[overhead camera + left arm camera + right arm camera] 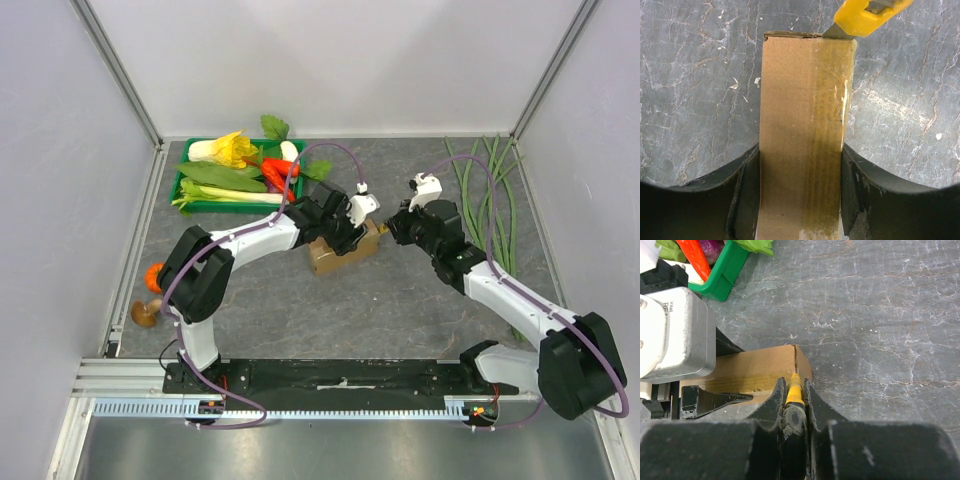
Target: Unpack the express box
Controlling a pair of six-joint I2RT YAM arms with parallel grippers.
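Top external view hides much of the express box (335,258), mid-table right of the green tray (200,206), under our left gripper (352,234). Left wrist view shows its black fingers (745,200) clamping both long sides of the matte cardboard, which has glossy tape (827,125) on top. Our right gripper (794,400) is clenched on a yellow knife (794,390). The knife body is mostly buried between the fingers, and its blade meets the box's end edge.

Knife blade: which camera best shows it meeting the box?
Left wrist: the knife blade meets the express box at its taped far edge. Right wrist shows only the yellow handle in the right gripper; top external shows only a bit of yellow at that gripper's fingertips.
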